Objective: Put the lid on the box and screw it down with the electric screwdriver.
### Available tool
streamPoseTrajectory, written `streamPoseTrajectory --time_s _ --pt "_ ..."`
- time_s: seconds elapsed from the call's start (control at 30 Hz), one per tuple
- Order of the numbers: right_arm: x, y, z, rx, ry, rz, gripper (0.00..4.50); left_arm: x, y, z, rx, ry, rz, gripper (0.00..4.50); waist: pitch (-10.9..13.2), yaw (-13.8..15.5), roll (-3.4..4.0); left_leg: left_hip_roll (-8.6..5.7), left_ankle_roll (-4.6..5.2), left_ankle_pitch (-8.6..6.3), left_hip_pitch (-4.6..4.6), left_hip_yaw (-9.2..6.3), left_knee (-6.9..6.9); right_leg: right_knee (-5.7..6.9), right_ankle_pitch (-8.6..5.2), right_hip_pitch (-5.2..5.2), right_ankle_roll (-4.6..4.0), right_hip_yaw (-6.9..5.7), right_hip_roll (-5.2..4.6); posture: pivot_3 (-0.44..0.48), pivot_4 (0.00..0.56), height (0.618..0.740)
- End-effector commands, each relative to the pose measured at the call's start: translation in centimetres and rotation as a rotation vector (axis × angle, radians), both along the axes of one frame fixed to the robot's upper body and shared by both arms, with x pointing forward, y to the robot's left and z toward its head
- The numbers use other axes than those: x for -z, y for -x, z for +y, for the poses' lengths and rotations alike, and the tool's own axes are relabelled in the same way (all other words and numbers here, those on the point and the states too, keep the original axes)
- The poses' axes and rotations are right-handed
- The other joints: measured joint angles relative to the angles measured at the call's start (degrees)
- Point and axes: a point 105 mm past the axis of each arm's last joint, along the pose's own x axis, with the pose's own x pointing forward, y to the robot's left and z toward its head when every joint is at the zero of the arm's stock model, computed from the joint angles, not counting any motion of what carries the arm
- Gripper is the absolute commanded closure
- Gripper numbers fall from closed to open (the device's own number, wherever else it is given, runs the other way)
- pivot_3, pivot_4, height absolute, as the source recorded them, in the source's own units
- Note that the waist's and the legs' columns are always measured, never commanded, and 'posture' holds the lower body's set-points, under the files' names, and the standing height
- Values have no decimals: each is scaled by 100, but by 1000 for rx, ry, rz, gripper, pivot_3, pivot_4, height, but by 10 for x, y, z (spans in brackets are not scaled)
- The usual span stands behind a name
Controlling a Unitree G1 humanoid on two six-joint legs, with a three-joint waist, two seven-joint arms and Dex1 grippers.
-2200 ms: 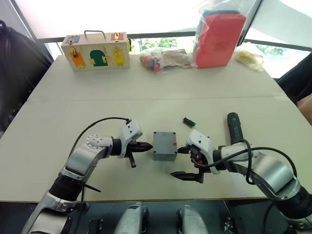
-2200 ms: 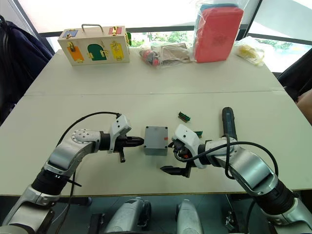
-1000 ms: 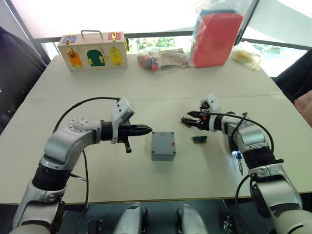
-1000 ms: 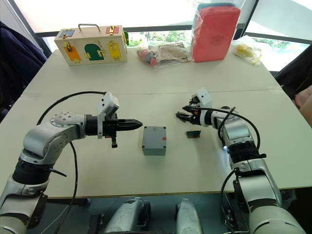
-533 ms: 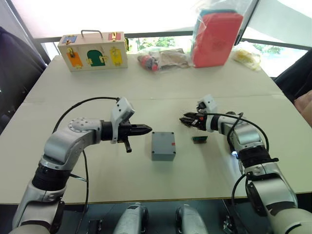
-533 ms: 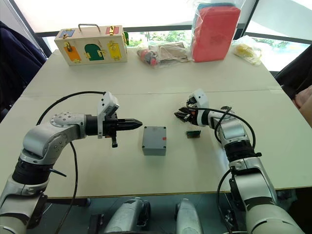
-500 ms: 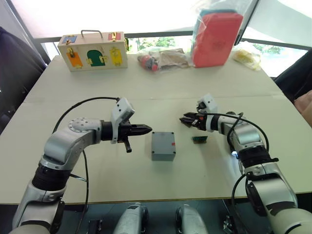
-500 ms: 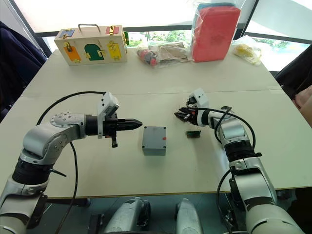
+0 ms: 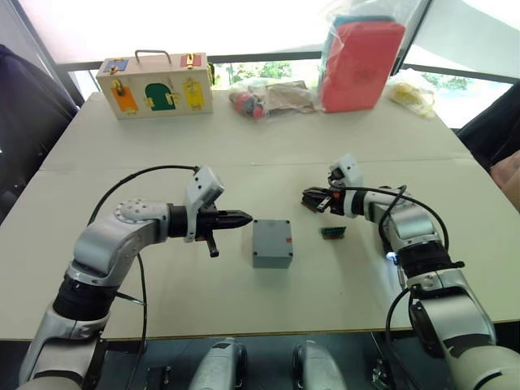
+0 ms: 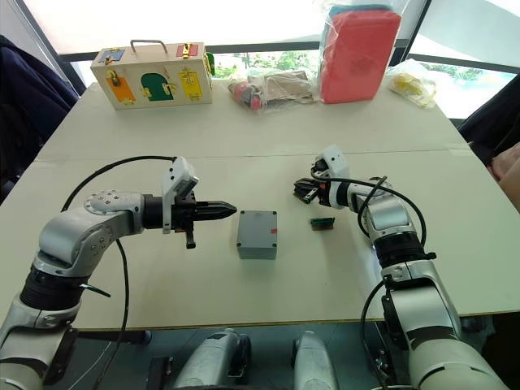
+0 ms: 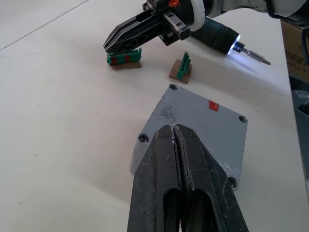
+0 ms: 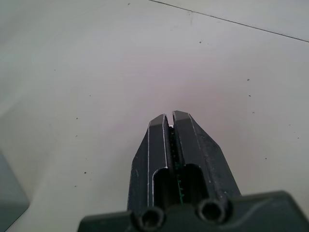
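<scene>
No legible text, brand, number or sign is found on anything on the table. A small red mark is seen on the top face of the box (image 11: pixel 193 130), near the middle of one edge; no characters can be made out on it. Coloured door panels are noted on the wooden box (image 9: pixel 157 84), well behind the grey box, but nothing is written on them. The red package (image 9: pixel 363 63) is unmarked as far as can be told.

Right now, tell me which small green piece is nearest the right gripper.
The green piece farther from the box: it sits at the tips of the right gripper, with green showing inside its closed grip. The other green piece lies apart, nearer the box.
</scene>
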Motion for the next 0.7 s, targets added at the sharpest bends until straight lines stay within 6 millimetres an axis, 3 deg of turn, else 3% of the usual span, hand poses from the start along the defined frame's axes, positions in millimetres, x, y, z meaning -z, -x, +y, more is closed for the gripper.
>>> streamPoseTrajectory --time_s 0.03,0.37,0.53,0.7 --pt "-32 -2 -2 -4 -37 -90 4413 -10 2 0 11 11 -46 4500 0 0 0 0 0 0 0 0 0 0 0 0 0 0 0 0 150 740" --pt "-67 8 -2 -19 -108 -145 4413 -10 0 1 12 17 -43 4500 0 4 1 0 0 0 0 0 0 0 0 0 0 0 -1 0 150 740" --pt "-83 44 13 -137 -152 -142 4413 -12 7 11 30 -3 -25 4500 0 9 1 1 0 0 -2 0 -3 0 0 -4 0 0 -1 0 150 740" --pt "-71 90 33 -268 -127 -70 4413 -8 14 19 49 -35 -2 4500 0 34 1 1 13 -8 -2 -1 -4 -1 0 -3 -1 1 -6 0 150 740"
